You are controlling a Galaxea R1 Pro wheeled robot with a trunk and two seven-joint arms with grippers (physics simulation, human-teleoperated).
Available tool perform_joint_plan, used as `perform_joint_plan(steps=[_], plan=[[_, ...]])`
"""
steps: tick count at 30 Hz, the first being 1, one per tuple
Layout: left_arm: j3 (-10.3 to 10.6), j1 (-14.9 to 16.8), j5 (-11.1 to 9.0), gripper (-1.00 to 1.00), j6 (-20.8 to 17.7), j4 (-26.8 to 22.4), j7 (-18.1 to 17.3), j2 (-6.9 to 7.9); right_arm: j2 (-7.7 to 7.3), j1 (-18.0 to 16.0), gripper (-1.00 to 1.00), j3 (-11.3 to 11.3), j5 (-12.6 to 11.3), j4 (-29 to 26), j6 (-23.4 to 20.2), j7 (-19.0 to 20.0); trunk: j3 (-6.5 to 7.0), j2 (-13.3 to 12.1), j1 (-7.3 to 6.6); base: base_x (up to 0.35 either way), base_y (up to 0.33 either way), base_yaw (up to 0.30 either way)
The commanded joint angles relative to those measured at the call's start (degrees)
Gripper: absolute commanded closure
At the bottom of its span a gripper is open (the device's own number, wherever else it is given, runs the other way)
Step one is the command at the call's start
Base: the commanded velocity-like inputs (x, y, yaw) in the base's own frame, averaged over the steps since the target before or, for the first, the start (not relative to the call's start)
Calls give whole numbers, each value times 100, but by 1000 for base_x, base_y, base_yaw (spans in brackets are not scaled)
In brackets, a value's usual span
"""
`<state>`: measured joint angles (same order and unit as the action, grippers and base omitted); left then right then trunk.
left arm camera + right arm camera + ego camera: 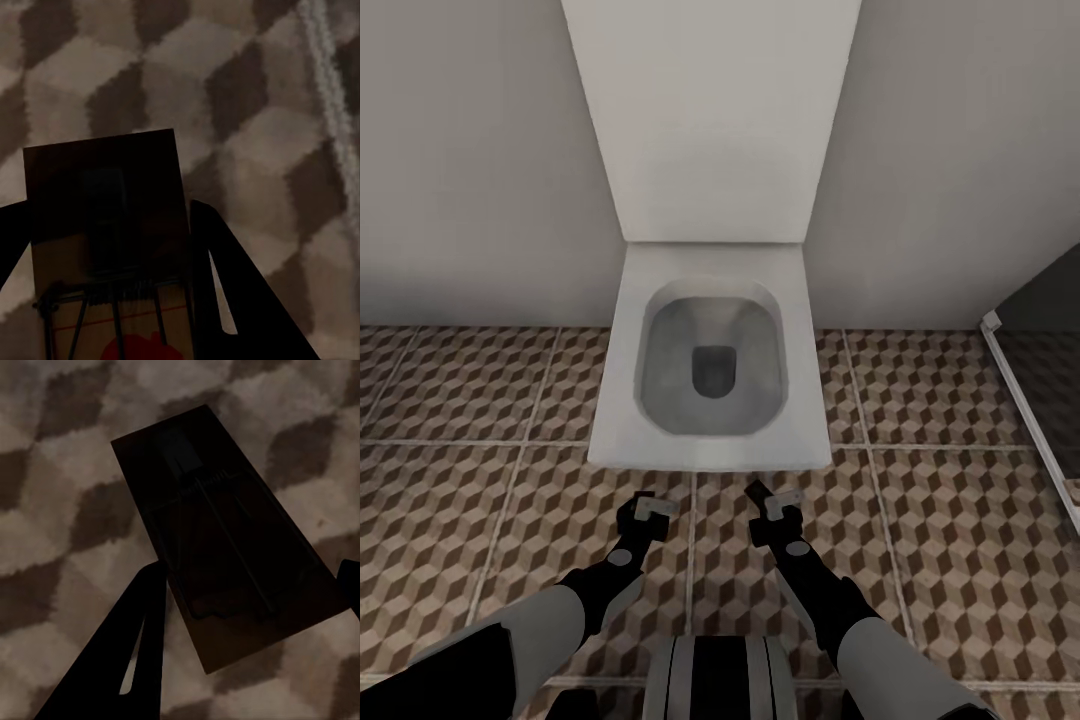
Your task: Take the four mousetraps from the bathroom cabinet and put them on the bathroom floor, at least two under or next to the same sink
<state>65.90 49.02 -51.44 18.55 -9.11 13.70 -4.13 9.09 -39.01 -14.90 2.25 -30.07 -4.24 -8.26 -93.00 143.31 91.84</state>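
Robot is facing a toilet (710, 370) w/ cube-tiled bathroom floor (960, 520) below; no sink showing. Left gripper (645, 512) is pinching a mousetrap (105, 225), right gripper (775, 505) pinching another (225, 532); both boards are running lengthwise out past the fingers, hanging over tiles.

Head view: even, soft, diffuse light with no visible source and no glare. The toilet (710, 360) and wall (470, 150) read pale and flat, with faint shading inside the bowl. Tile pattern on the bathroom floor (950, 540) is crisp mid-frame, and lines splay toward the corners from wide-angle stretch.

Left wrist view: dim and coarse, pixelated. Mousetrap (112, 247) mostly in shadow, its far end nearly black; fingers (247, 300) show as black silhouettes.

Right wrist view: darker still. Mousetrap (225, 532) almost black, wire barely legible, possibly shaded by the gripper. Floor tiles soft and blurred.
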Motion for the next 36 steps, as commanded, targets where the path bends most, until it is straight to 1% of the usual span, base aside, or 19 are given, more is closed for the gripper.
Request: perform_joint_plan(steps=[1, 14, 15, 36], plan=[[50, 3, -4, 100, 8, -3, 54, 0, -4, -1, 100, -30, 13, -9, -41, -18, -3, 1, -1, -4, 0, 0], [53, 3, -6, 100, 8, -3, 53, 0, -4, -1, 100, -25, 12, -8, -41, -18, -3, 1, -1, 0, 0, 0], [51, 3, -6, 100, 8, -5, 53, 0, -4, -1, -100, -24, 12, -8, -41, -18, -3, 1, -1, 0, 0, 0], [55, 3, -4, 100, 8, -3, 52, 0, -4, -1, -100, -24, 13, -10, -41, -17, -3, 1, -1, 0, 0, 0]])
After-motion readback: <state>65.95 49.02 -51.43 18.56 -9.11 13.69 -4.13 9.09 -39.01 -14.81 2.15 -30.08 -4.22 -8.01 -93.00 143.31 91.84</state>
